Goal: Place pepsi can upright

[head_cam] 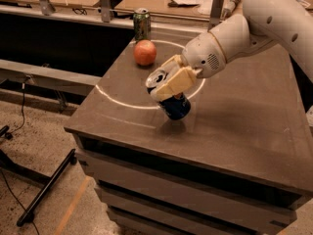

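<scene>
Above matte tabletop (234, 126), claw (166, 80) clamps tilted pepsi can (177, 106).

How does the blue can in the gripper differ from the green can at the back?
The dark blue aluminium Pepsi can is tilted, clamped in the gripper over the middle of the dark table; the green aluminium can stands upright and free at its far edge. Both are drink cans.
</scene>
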`<state>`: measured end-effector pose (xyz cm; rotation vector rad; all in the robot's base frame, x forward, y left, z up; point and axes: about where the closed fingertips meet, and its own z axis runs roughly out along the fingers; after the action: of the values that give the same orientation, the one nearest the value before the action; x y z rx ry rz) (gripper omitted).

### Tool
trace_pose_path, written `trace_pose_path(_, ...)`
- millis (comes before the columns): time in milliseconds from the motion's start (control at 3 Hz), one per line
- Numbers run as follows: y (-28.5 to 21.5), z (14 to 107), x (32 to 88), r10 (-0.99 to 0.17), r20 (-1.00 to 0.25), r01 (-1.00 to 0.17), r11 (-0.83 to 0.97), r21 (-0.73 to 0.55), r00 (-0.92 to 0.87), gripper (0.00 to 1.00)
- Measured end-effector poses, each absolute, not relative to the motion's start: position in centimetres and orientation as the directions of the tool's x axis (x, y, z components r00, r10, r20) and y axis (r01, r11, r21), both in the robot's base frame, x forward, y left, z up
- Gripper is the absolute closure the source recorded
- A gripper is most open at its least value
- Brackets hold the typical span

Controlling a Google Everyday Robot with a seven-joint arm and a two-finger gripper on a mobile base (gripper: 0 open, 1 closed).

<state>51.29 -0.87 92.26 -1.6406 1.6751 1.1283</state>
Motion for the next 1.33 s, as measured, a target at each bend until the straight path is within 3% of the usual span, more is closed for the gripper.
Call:
trace_pose_path(667, -0.5, 92.3, 51.1, -0.492, -0.866, -0.98, -0.113, 0.167, -0.091, 1.0)
trace_pose_path(1333, 1.9, 93.4, 48.8, -0.342, -0.939, -0.986, -0.162, 0.023, 0.034, 1.0)
